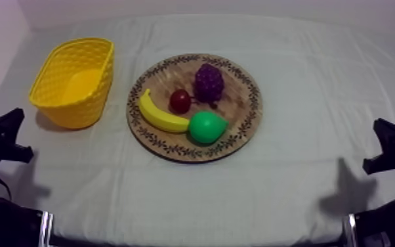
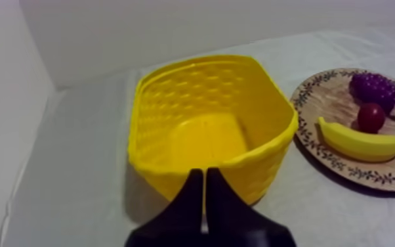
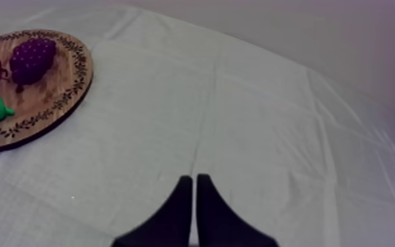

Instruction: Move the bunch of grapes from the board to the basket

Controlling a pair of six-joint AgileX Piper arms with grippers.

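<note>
Top view first: the bunch of grapes (image 1: 208,82) sits on the wooden board (image 1: 237,98), toward its far side, with the small red fruit (image 1: 180,100) just beside it. Closer to the camera on that same board, the banana (image 1: 161,117) lies with one end right up against the pear (image 1: 207,127). Off to the board's left stands the yellow basket (image 1: 75,113), upright, near the board but not touching it. Over to the left wrist view: the left pincer (image 2: 204,180) has its black fingers pressed together in a narrow wedge, just in front of the basket's near wall. Right wrist view: the right pincer (image 3: 194,180) is likewise drawn together, over the bare cloth of the surface (image 1: 305,85), well apart from the board.
</note>
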